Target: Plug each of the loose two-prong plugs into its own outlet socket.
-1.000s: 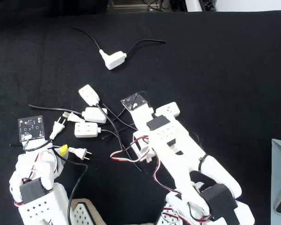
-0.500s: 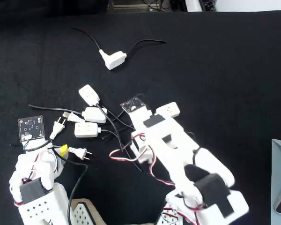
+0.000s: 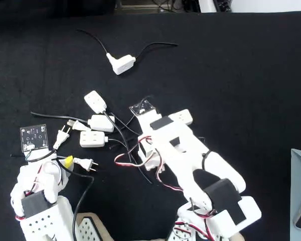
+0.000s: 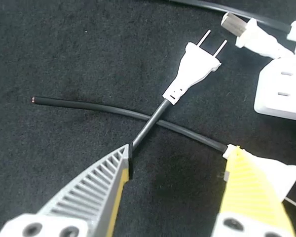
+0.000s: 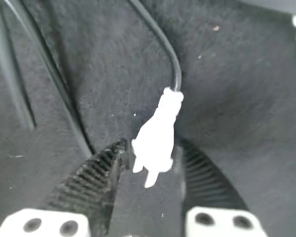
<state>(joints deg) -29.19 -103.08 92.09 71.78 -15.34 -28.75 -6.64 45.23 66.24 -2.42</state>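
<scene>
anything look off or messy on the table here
The right claw is part-open around a white plug with its prongs pointing back into the claw, awkward for plugging. Black cords lie tangled among the sockets, and one cord ends in a bare cut tip.

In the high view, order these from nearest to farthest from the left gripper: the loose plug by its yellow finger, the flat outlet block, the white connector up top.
1. Loose plug, right beside the left gripper.
2. Outlet block, a little beyond, toward the middle.
3. White connector, far side of the table.
</scene>
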